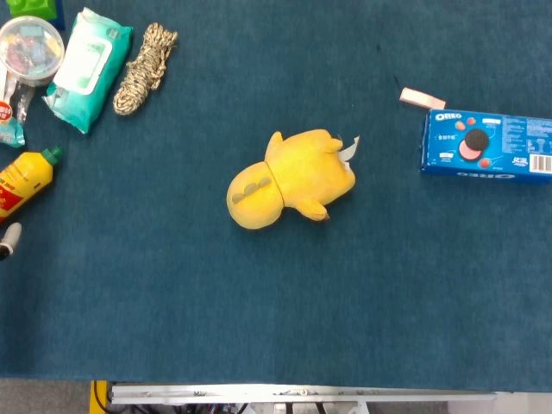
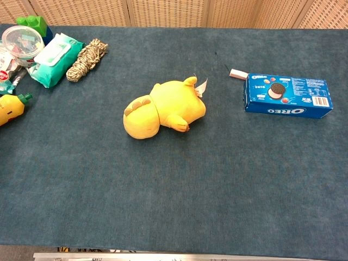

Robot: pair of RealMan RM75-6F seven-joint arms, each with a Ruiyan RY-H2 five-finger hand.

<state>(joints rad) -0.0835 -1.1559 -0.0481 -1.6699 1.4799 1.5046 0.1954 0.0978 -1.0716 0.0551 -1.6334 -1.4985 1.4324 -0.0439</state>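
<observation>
**Yellow plush toy lies mid-tabletop, only a fingertip in view**

Yellow plush toy (image 1: pixel 291 178) lies on its side near the middle of the dark blue tabletop (image 1: pixel 259 302), its round head toward the robot's left and a small white tag sticking out at the opposite end. Nothing touches it, and it sits well apart from everything else.

Only a fingertip of the left hand shows, at the left edge of the head view, so whether the fingers are spread, pressed together or pinching anything cannot be told.

Far off on the right side lies a blue Oreo box (image 1: pixel 487 144), flat on the cloth, with a small pink eraser-like block (image 1: pixel 422 98) just beside its upper left corner.

Along the left edge sits a cluster: a coil of speckled rope (image 1: pixel 145 67), a teal pack of wet wipes (image 1: pixel 87 67) next to it, a clear round tub (image 1: pixel 30 49) with small items inside, green toy bricks (image 1: pixel 33 9) at the corner, and a yellow squeeze bottle (image 1: pixel 26 178) with a green cap lying on its side.
</observation>
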